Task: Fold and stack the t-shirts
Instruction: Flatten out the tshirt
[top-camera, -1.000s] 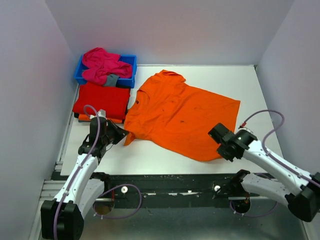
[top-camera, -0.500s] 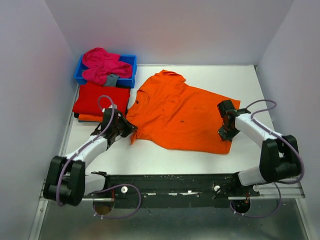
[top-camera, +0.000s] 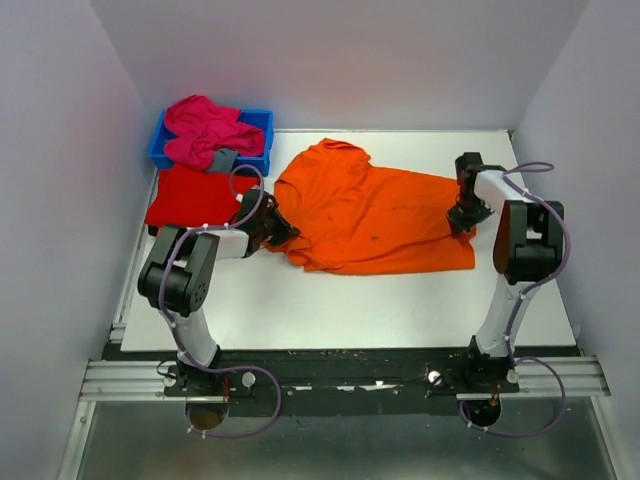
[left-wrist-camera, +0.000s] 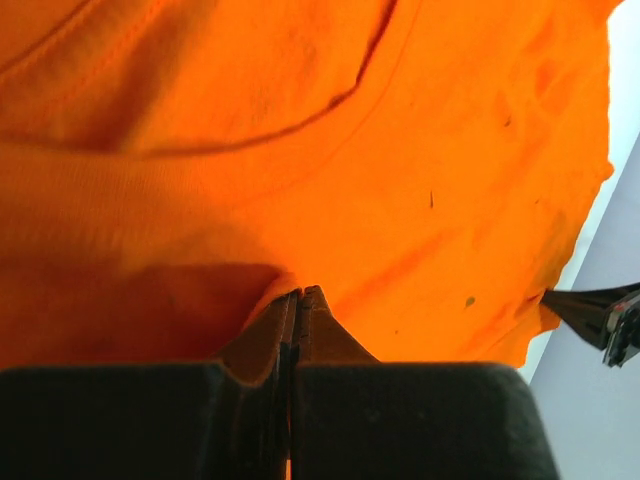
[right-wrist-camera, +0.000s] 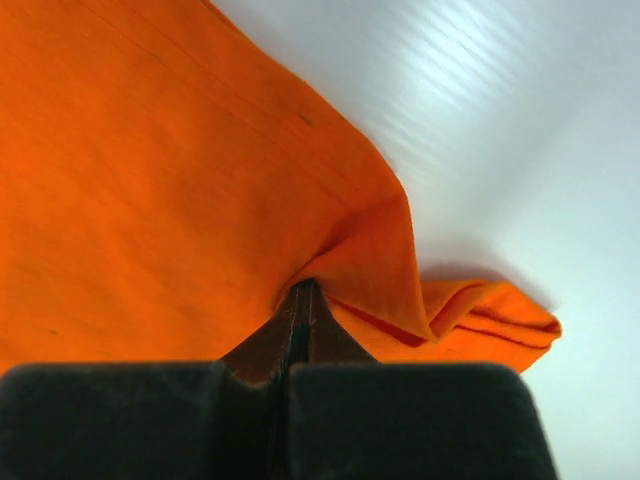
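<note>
Left gripper (top-camera: 284, 233) on orange t-shirt (top-camera: 375, 215), bin (top-camera: 264, 125) beyond

top: high, looking down on table (top-camera: 350, 310) | wrists: close-up, share orange t-shirt (top-camera: 370, 215)

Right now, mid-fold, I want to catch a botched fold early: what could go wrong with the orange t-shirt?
The left gripper and right gripper each pinch only a thin ridge of the orange t-shirt; either grip could slip and drop its side. The cloth edge beside the right gripper is bunched into a roll, so the fold may land creased. The left gripper sits close to the folded red t-shirt; a sideways pull might drag it.
</note>
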